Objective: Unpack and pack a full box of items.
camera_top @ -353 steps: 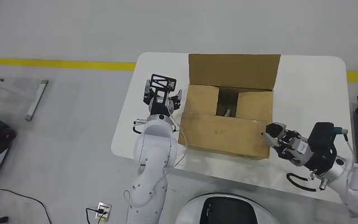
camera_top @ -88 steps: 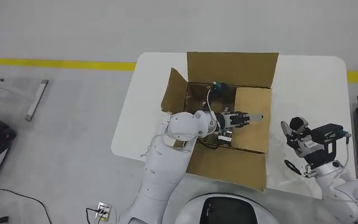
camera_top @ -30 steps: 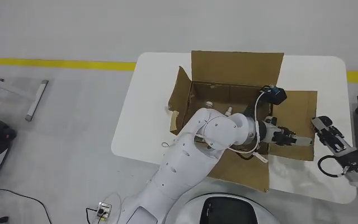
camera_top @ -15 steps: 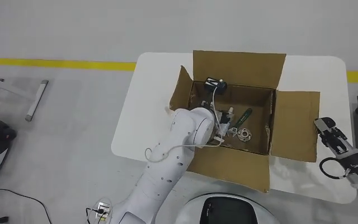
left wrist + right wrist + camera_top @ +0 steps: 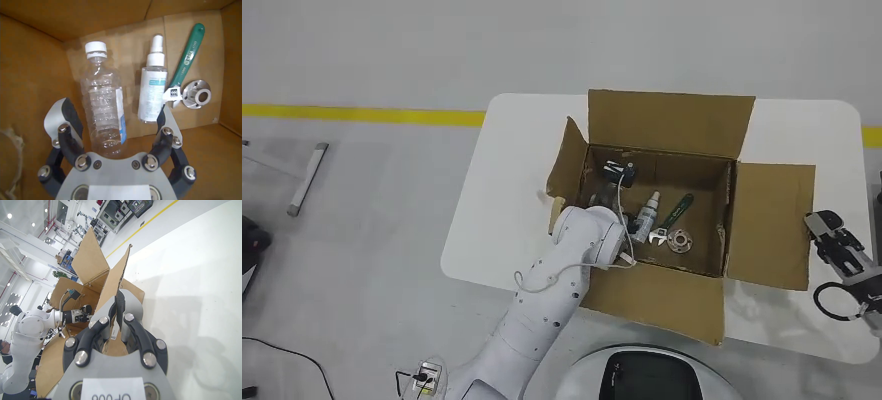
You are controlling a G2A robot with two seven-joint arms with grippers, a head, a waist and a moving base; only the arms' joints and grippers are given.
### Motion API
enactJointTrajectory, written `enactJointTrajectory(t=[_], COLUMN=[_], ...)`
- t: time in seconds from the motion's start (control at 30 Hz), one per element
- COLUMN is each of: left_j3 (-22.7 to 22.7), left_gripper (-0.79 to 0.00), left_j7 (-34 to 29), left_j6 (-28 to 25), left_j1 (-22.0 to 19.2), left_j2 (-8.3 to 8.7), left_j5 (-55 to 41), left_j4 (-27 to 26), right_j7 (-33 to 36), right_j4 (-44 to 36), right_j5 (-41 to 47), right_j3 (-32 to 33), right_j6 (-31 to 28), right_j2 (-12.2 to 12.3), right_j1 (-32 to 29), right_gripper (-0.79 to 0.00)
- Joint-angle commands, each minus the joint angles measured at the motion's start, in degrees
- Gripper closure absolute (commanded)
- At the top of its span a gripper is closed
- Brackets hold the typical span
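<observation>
My left gripper (image 5: 115,108) hangs inside the box (image 5: 667,120), at the end away from the opened right flap (image 5: 772,225). The clear water bottle (image 5: 102,91) lies on the box floor directly ahead of it. The bottle's long axis runs straight away from my wrist, base nearest me and white cap toward the box's back wall. My jaws stand wide apart, one on each side of the bottle's lower half, holding nothing and, as far as I can tell, touching nothing. This arm is much the nearer one, so I judge the bottle to be its pick. My right gripper (image 5: 118,306) sits outside the box, at the flap's outer edge, with its jaws closed on the cardboard.
</observation>
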Motion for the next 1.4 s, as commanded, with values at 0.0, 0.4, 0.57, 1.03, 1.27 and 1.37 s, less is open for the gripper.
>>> enactJointTrajectory(t=[0.0,0.4,0.57,1.03,1.27,1.37], left_j3=[-0.3,-0.6,-0.3,-0.7,-1.7,-3.1], left_gripper=[-0.785,-0.465,-0.185,0.0,0.0,0.0], left_j7=[0.5,1.5,1.7,2.3,-1.1,-2.2], left_j6=[0.3,0.2,0.8,-2.0,-3.4,-3.7], left_j1=[-0.3,-1.7,-2.2,-1.8,-0.4,0.4], left_j2=[-0.12,-0.87,-1.29,-1.9,-1.95,-1.72], left_j5=[0.0,-0.4,-0.1,-2.2,-5.8,-6.5], left_j4=[1.4,7.3,8.1,3.3,-9.1,-14.1], right_j7=[0.0,0.0,0.0,0.1,1.4,2.3], right_j4=[0.0,0.4,0.6,1.3,2.3,3.0], right_j5=[0.0,-0.7,-0.7,-0.6,-1.5,-1.2], right_j3=[-0.1,-0.8,-0.8,0.8,4.7,6.1], right_j6=[-0.1,0.1,0.4,0.8,1.4,1.4], right_j2=[0.0,0.0,0.0,0.2,0.7,0.9], right_j1=[0.0,1.2,1.8,3.4,5.5,6.3], right_gripper=[0.0,0.0,0.0,0.0,0.0,0.0])
